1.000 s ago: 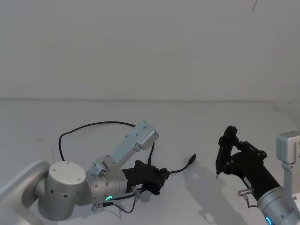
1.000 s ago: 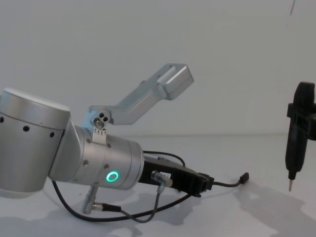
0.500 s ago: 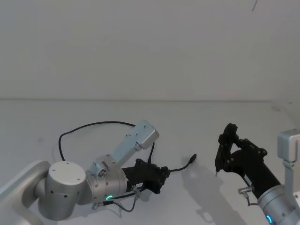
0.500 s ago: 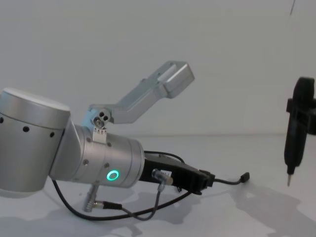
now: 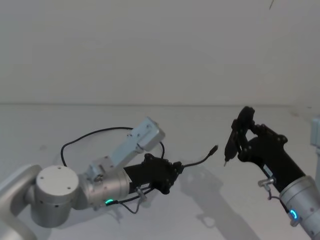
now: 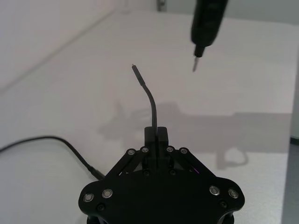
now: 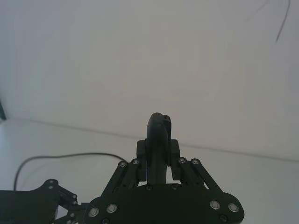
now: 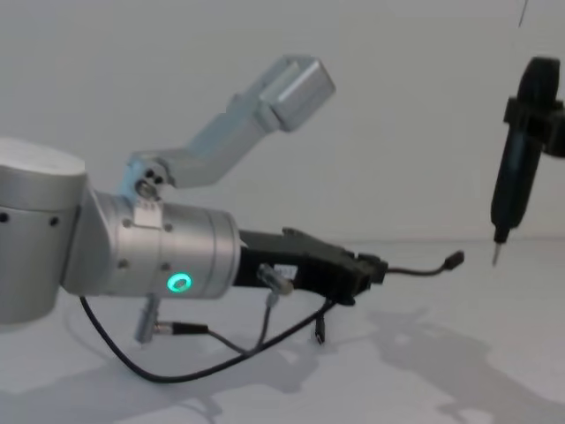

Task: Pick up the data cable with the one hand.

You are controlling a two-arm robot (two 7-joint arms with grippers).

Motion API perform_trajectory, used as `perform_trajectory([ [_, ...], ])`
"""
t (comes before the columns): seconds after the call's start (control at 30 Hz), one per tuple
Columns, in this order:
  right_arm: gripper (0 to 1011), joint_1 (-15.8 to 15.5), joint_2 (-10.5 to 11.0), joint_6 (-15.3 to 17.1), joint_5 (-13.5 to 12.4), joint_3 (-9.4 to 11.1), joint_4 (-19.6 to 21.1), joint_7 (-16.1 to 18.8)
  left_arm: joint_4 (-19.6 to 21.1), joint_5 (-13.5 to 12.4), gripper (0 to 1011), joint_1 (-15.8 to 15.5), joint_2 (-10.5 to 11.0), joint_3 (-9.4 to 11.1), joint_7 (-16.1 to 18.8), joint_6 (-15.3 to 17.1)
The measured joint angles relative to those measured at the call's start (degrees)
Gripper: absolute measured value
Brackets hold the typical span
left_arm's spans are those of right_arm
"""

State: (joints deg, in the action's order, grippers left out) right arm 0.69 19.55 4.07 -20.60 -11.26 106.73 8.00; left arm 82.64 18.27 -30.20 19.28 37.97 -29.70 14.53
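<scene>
Up above the counter (image 5: 40, 125), the left hand (image 8: 375, 265) is pinched shut on the data cable (image 6: 153, 116) close to one plug, and the right hand (image 7: 158, 151) hangs nearby, shut on a black stick tool (image 8: 516, 177). I think the thin cable could slip out, because the long part hangs down and lies on the counter and may tug at it, or the free end could bump the tool's tip. That short end lies along the hand's line and points to the robot's right, toward the tool, curling up a little
</scene>
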Motion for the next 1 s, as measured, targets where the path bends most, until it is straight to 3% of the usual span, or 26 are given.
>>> perform_trajectory([
  [0.17,279,1.0,-0.2,1.2,-1.1,0.4,0.9,1.0,2.2,0.5,34,0.4,2.3,-0.8,-2.7,-3.3],
  [0.5,279,3.6,-0.5,2.1,-1.8,1.1,1.1,2.2,6.3,2.1,34,1.4,7.0,-2.3,-6.3,-6.1],
  [1.0,279,6.3,-0.1,2.5,-1.9,1.8,0.8,3.8,9.0,3.1,35,2.2,10.5,-3.0,-8.7,-7.4],
])
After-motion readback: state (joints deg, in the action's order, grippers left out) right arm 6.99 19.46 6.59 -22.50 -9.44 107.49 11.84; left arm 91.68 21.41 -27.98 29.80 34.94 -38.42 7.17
